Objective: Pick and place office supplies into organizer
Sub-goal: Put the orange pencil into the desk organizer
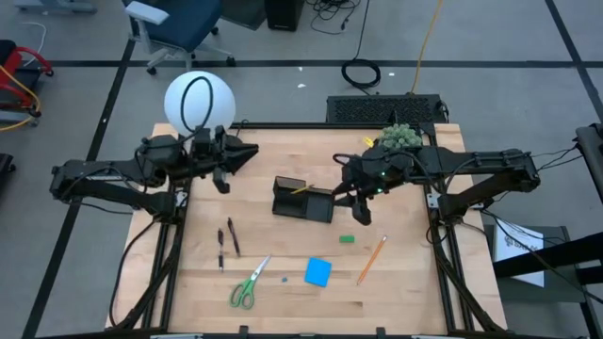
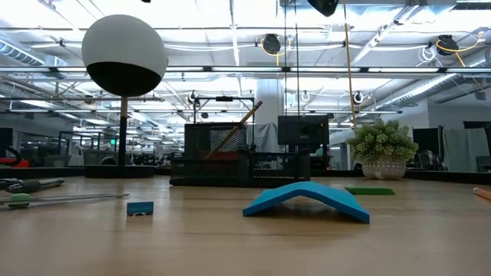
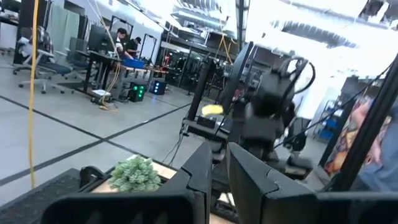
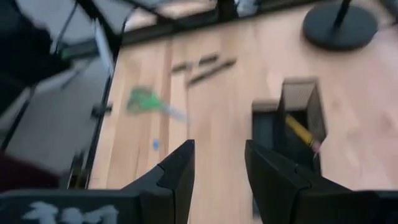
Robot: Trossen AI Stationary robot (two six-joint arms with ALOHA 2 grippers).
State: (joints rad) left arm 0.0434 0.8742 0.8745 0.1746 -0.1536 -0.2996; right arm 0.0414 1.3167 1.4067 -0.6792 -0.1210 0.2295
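Note:
The black organizer (image 1: 303, 201) stands mid-table with one orange-yellow pencil (image 1: 301, 189) leaning in its taller back section (image 4: 298, 99). My right gripper (image 4: 219, 167) hovers open just right of the organizer (image 1: 350, 196) and holds nothing. On the table lie two dark pens (image 1: 227, 241), the green-handled scissors (image 1: 248, 284), the blue pad (image 1: 318, 272), arched in the low view (image 2: 307, 198), the green eraser (image 1: 347, 239) and a second pencil (image 1: 371, 260). My left gripper (image 1: 247, 151) waits raised near the lamp, its fingers (image 3: 199, 168) close together.
A white lamp ball (image 1: 198, 102) on a black round base (image 4: 339, 22) stands at the far left. A green plant ball (image 1: 400, 137) sits at the far right. A tiny blue piece (image 1: 283, 279) lies by the scissors. Bare wood stretches along the near edge.

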